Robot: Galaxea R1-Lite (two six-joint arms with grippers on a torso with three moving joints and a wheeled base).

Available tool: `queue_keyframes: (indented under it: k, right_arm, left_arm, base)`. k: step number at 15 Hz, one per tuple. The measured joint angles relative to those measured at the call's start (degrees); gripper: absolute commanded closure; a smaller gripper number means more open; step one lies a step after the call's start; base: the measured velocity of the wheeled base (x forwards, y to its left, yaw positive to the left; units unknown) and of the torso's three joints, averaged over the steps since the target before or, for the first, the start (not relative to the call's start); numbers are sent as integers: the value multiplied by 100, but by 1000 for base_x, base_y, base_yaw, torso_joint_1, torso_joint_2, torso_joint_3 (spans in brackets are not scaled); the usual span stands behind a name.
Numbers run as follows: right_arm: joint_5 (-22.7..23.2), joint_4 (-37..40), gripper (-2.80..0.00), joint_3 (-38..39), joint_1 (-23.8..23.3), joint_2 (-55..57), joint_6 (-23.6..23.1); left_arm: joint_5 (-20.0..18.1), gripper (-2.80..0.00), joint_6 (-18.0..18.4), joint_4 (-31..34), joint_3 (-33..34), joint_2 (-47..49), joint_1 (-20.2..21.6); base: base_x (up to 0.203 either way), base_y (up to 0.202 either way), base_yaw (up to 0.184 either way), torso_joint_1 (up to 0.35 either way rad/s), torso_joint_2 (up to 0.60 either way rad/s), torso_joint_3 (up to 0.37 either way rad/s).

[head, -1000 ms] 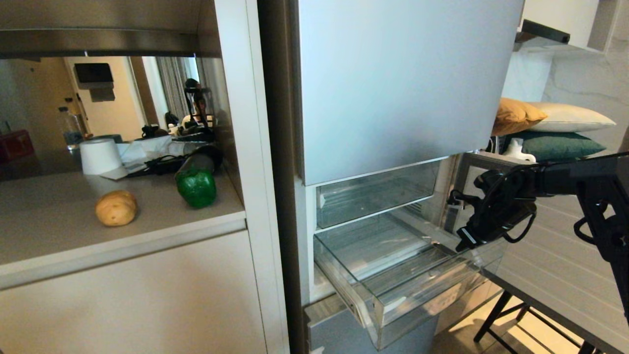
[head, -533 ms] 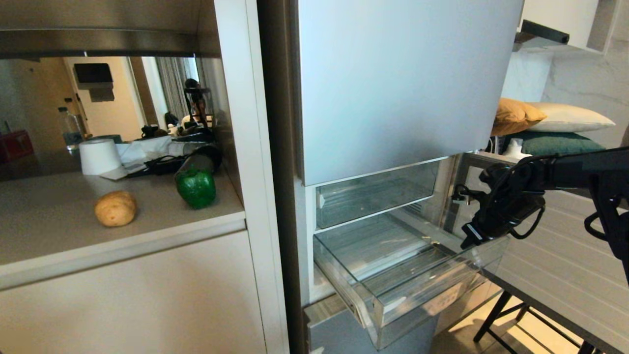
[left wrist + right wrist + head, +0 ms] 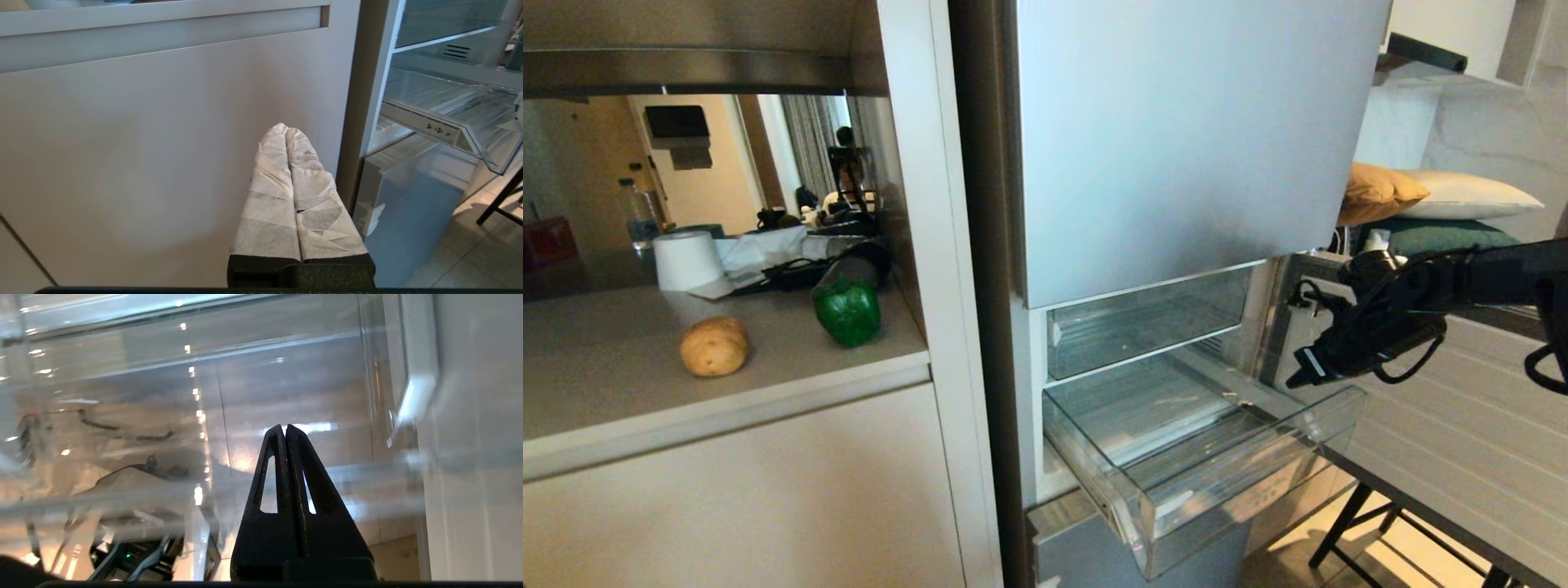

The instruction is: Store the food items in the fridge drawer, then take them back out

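Here the right claw (image 3: pixel 1297 379), fingers pressed together, hovers just above the open fridge drawer (image 3: pixel 1225 498).

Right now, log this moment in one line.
drawer open, empty | potato, pepper on counter | right gripper shut above drawer | left gripper shut, parked

The right arm (image 3: pixel 1486 278) runs off the head view's right edge, so only its forearm and wrist show. The left gripper (image 3: pixel 288 132) appears in its wrist view alone, its base cut by the lower edge. The drawer (image 3: pixel 204 396) is smeared and streaked in the right wrist view. A bottle (image 3: pixel 637 214) on the counter's far left is too small to read.
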Motion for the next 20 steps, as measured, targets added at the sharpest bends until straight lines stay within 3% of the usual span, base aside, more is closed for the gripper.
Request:
queue_keyframes:
  k: [5, 11, 16, 20]
  right_arm:
    - [68, -15, 0, 1134, 9, -1251, 41]
    - [308, -196, 0, 3420, 96, -3820, 267]
    - [289, -1576, 0, 5681, 118, -6530, 1244]
    - [-30, -2447, 0, 6863, 116, -8891, 1748]
  left_arm:
    - [0, 0, -2, 2, 0, 0, 0]
    - [0, 0, 0, 2, 0, 0, 0]
    - [0, 0, 0, 0, 0, 0, 0]
    - [0, 0, -2, 2, 0, 0, 0]
  base:
    - [0, 0, 0, 0, 0, 0]
    - [0, 0, 0, 0, 0, 0]
    - [0, 0, 0, 0, 0, 0]
    - [0, 0, 0, 0, 0, 0]
